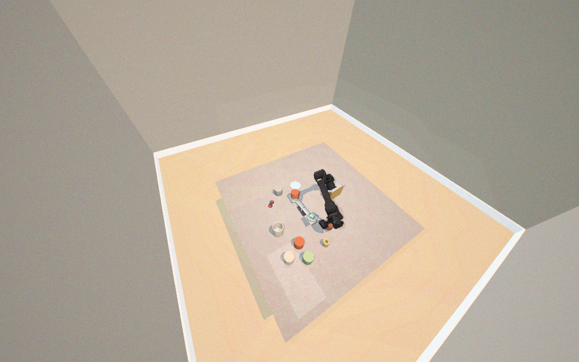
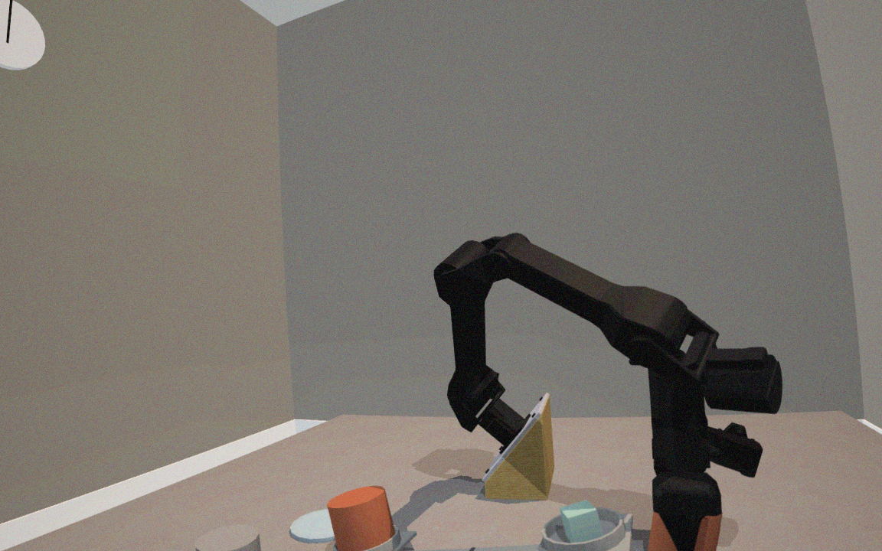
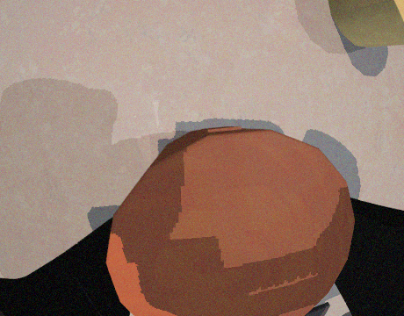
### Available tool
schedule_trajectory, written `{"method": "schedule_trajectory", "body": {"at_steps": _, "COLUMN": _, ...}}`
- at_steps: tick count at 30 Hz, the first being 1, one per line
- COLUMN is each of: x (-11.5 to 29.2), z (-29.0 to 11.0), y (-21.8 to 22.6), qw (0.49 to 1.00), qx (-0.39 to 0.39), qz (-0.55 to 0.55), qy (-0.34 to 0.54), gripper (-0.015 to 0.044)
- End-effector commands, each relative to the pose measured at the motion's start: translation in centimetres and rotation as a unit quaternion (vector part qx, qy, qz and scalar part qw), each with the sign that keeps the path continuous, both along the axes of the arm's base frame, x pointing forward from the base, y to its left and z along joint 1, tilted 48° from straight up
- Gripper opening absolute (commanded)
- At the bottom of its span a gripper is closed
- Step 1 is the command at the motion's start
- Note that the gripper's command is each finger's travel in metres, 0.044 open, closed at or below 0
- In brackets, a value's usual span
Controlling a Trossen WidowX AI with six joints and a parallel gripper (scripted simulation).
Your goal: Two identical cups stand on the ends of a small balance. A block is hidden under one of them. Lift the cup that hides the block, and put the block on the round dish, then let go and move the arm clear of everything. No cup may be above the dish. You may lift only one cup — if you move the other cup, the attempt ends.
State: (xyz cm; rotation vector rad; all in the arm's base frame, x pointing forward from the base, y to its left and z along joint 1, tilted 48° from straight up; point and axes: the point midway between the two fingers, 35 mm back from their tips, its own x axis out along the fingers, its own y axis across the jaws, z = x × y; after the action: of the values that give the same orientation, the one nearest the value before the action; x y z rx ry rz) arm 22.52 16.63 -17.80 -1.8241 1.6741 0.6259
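My gripper (image 1: 328,223) (image 2: 684,524) (image 3: 218,206) is shut on an orange cup (image 1: 329,228) (image 2: 708,531) (image 3: 243,223), low at the table beside the near end of the balance (image 1: 301,206). A teal block (image 1: 312,216) (image 2: 579,520) lies uncovered on that end's round pan. The other orange cup (image 1: 294,193) (image 2: 360,515) stands on the far end of the balance. The pale blue round dish (image 1: 295,185) (image 2: 311,526) lies just beyond it.
A yellow wedge (image 1: 336,191) (image 2: 526,455) stands at the arm's base. A yellow ring-shaped cup (image 1: 326,242) (image 3: 372,0) lies near the held cup. A grey cylinder (image 1: 278,191), a beige open cup (image 1: 277,229), an orange cylinder (image 1: 299,242), a green one (image 1: 307,257) and a cream one (image 1: 289,257) stand around.
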Motion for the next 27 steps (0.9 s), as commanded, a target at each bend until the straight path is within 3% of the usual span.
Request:
{"method": "schedule_trajectory", "body": {"at_steps": 1, "x": 0.0, "z": 0.0, "y": 0.0, "qw": 1.0, "qx": 0.0, "qz": -0.001, "qy": -0.001, "gripper": 0.0394}}
{"method": "schedule_trajectory", "body": {"at_steps": 3, "x": 0.0, "z": 0.8, "y": 0.9, "qw": 1.0, "qx": 0.0, "qz": 0.0, "qy": -0.001, "gripper": 0.044}}
{"method": "schedule_trajectory", "body": {"at_steps": 6, "x": -0.5, "z": 3.5, "y": 3.7, "qw": 1.0, "qx": 0.0, "qz": 0.003, "qy": 0.0, "gripper": 0.044}}
{"method": "schedule_trajectory", "body": {"at_steps": 11, "x": -0.6, "z": 3.7, "y": 3.9, "qw": 1.0, "qx": 0.0, "qz": 0.003, "qy": 0.0, "gripper": 0.044}}
{"method": "schedule_trajectory", "body": {"at_steps": 18, "x": 0.0, "z": 4.9, "y": 4.3, "qw": 0.997, "qx": 0.022, "qz": -0.058, "qy": -0.054, "gripper": 0.026}}
{"method": "schedule_trajectory", "body": {"at_steps": 27, "x": 1.1, "z": 6.1, "y": 4.2, "qw": 0.974, "qx": 0.035, "qz": -0.157, "qy": -0.159, "gripper": 0.026}}
